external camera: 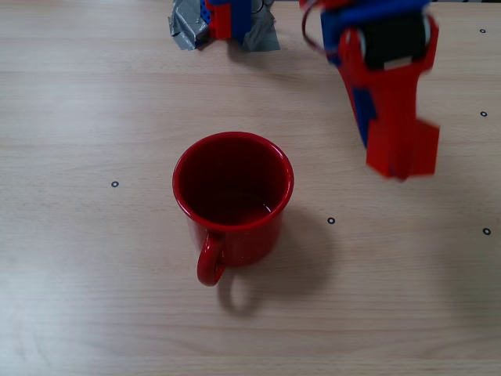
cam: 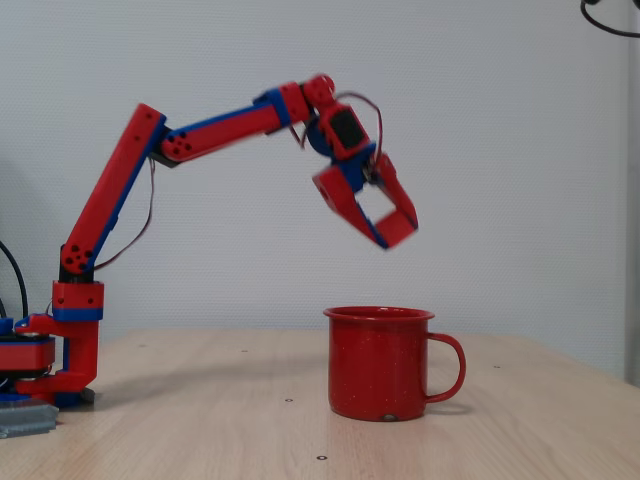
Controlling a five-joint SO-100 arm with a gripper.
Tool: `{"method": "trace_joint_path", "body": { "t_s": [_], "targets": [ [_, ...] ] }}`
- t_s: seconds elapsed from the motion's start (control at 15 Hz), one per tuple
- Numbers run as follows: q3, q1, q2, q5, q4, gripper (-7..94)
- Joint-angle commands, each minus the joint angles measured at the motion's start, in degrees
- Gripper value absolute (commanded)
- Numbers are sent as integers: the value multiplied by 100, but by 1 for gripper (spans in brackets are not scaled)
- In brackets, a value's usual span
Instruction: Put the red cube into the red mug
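Red cube (external camera: 403,149) clamped at the tips of the red-and-blue gripper (cam: 393,228), held in the air above and just beside the red mug (cam: 381,362), upright on the wooden tabletop (external camera: 94,274).

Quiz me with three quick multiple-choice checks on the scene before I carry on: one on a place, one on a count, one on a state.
1. In the overhead fixed view, the gripper is:
A. right of the red mug
B. left of it
C. down inside it

2. Mugs on the table:
A. three
B. one
C. two

3. The red cube is:
A. lying at the bottom of the mug
B. lying on the table
C. held between the fingers, up in the air

Answers:
1 A: the fingers hang to the right of the rim.
2 B: both fixed views show a single mug.
3 C: a blocky red shape sits at the fingers' tips, and the mug's inside shows no cube.
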Motion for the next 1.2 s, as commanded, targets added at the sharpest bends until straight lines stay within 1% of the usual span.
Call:
{"method": "trace_joint_path", "body": {
  "t_s": [0.0, 0.2, 0.4, 0.6, 0.8, 1.0, 1.13],
  "targets": [
    [-483, -18, 1336, -439, 246, 0],
    [-62, 220, 2206, -870, 519, 0],
    [940, 606, 3111, -1266, 545, 0],
    [2241, 993, 3946, -1521, 290, 0],
    [3551, 1187, 4676, -1679, -202, 0],
    [4658, 1266, 5098, -1661, -615, 0],
    [5432, 1345, 5309, -1696, -1072, 0]
  ]
}}
